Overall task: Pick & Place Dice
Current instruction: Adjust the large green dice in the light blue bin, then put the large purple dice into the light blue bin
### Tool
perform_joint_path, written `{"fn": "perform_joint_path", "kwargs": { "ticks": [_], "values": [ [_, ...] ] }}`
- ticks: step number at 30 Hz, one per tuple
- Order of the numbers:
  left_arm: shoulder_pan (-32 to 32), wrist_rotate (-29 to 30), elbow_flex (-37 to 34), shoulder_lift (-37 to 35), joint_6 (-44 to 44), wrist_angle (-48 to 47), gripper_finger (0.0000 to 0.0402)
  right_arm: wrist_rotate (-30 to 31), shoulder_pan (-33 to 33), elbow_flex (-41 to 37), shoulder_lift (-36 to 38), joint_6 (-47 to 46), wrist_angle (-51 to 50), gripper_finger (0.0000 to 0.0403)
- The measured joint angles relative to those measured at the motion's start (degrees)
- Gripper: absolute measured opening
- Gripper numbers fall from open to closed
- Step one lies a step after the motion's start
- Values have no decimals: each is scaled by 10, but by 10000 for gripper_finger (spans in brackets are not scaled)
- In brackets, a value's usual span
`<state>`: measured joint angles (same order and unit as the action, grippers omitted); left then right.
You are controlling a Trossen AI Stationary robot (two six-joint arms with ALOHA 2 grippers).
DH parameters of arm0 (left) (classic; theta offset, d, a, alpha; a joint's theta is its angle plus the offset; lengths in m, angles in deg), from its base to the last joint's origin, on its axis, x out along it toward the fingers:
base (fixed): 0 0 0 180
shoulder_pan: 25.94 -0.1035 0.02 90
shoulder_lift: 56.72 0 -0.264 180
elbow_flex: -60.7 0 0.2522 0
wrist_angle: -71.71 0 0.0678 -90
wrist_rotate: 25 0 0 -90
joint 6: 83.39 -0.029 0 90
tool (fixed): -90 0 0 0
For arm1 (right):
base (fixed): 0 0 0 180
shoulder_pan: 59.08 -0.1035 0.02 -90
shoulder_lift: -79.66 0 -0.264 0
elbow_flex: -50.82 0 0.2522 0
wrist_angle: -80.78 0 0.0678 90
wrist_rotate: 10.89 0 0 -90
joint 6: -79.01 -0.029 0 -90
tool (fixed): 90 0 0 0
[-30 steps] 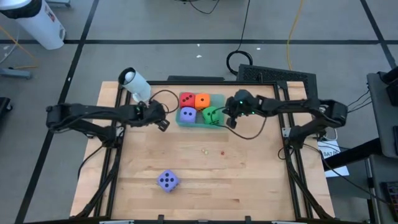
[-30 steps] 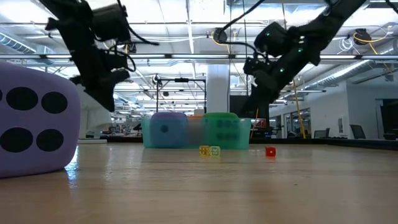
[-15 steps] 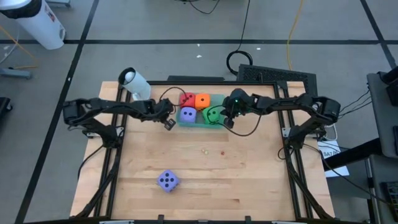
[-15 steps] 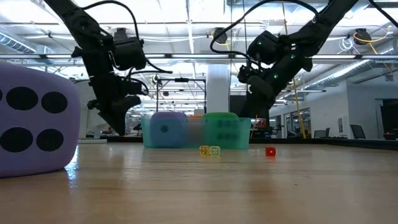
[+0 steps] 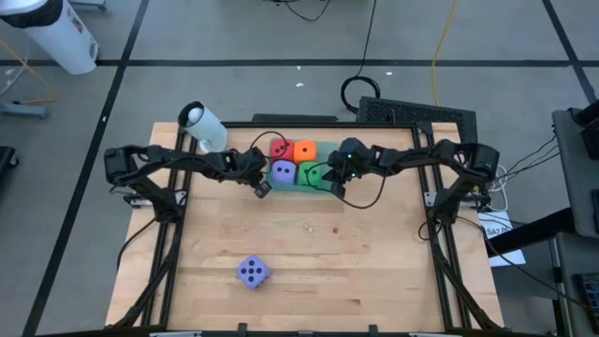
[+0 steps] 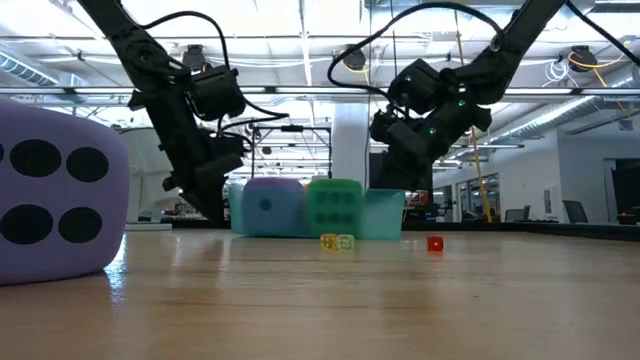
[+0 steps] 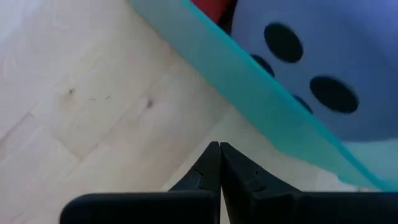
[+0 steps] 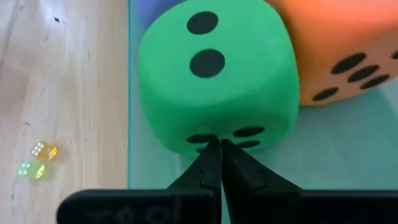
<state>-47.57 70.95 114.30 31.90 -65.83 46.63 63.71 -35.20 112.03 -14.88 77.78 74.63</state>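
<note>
Left hand [image 5: 263, 186] sits low at the teal tray [image 5: 331, 150], fingers pressed together on nothing, tips just off the tray's left wall by the purple die [image 5: 282, 172]. In the tray: red die [image 5: 280, 150], orange die [image 5: 304, 151], purple die, and the green die [image 5: 314, 173]. Right hand [image 5: 331, 183] has its fingers pinched together too, tips right against the green die's face, holding nothing. Out front on the table [image 5: 374, 262], well apart, a second purple die [image 5: 252, 271] sits alone.

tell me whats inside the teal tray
The teal tray holds four dice: red, orange, purple, green. Its floor beneath them is covered.
</note>
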Motion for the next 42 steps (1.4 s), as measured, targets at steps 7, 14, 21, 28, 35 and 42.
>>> {"fn": "perform_joint_path", "kwargs": {
  "ticks": [7, 14, 21, 28, 35, 42],
  "values": [
    [1, -5, 0, 0, -3, 2, 3, -7, -4, 36, -36, 2, 0, 0],
    [7, -4, 0, 0, -5, -2, 3, -13, -4, 48, -38, 3, -13, 0],
    [8, 5, 0, -8, -25, -11, 9, -10, -4, 48, -23, -15, -30, 0],
    [8, 31, 0, -63, -31, -65, 9, 56, -16, 47, 15, -12, -79, 0],
    [18, 51, 0, -137, -9, -109, 5, 67, -32, 48, 68, -20, -139, 0],
    [67, 35, 0, -243, -9, -148, 3, 65, -63, 37, 164, -10, -167, 0]
  ]
}}
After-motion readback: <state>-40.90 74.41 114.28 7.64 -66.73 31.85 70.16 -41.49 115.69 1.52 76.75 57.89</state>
